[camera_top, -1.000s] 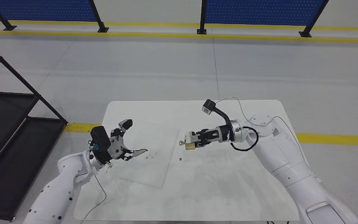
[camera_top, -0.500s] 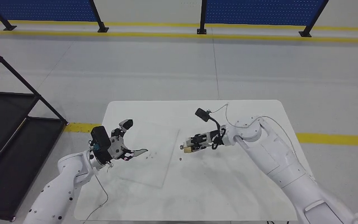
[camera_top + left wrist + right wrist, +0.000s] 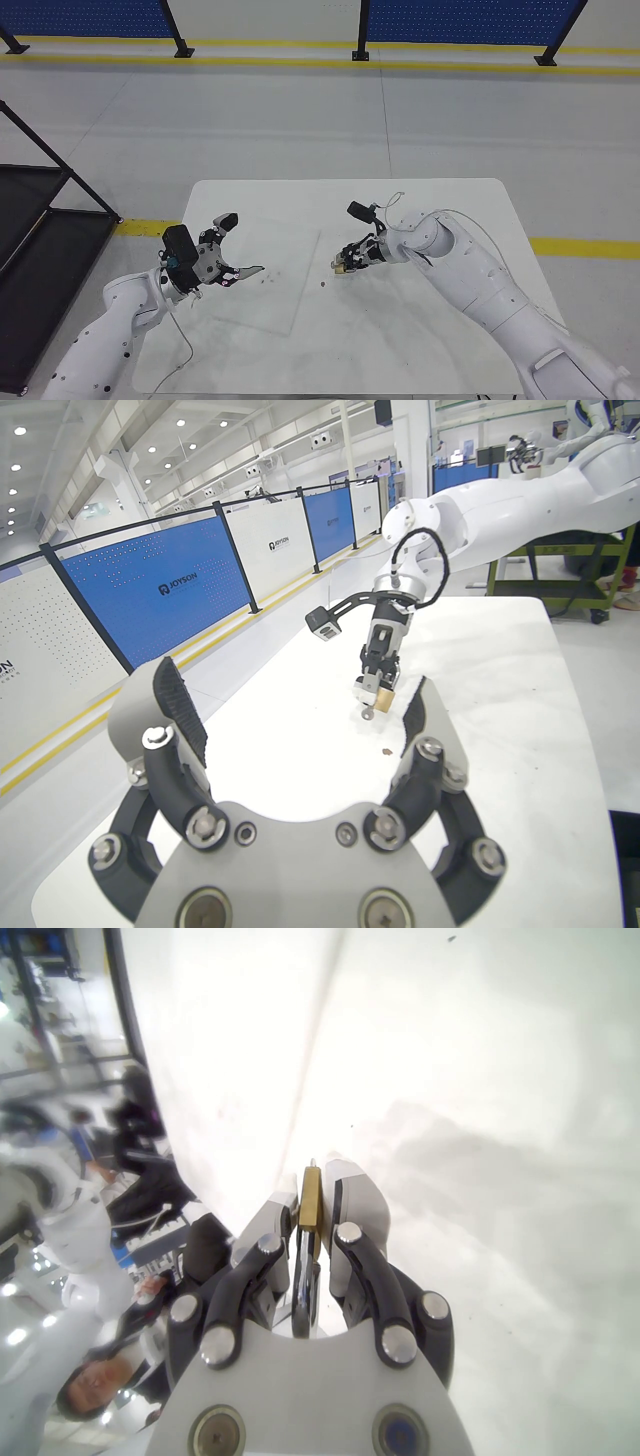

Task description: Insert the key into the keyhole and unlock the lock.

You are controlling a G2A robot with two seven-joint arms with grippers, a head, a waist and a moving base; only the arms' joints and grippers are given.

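Note:
A small brass padlock (image 3: pixel 342 265) is clamped between the fingers of my right gripper (image 3: pixel 349 260), just above the white table (image 3: pixel 420 330) near its middle. In the right wrist view the right gripper (image 3: pixel 311 1178) is shut on the padlock's (image 3: pixel 310 1200) brass body, and the steel shackle (image 3: pixel 303 1273) points back toward the wrist. A small silver key (image 3: pixel 368 714) sticks out of the padlock's (image 3: pixel 384 699) lower end, close to the tabletop. My left gripper (image 3: pixel 240 244) stands open at the table's left side, well apart from the lock, with nothing between its fingers (image 3: pixel 181 710).
A thin seam (image 3: pixel 305 290) runs across the tabletop between the two arms. A few dark specks (image 3: pixel 323 283) lie near it, and a brown crumb (image 3: pixel 386 752) lies below the lock. A black rack (image 3: pixel 40 250) stands off the table's left edge.
My right forearm has swung and its wrist has turned, tilting the padlock and key down toward the table at nearly the same spot. The left arm has stayed still.

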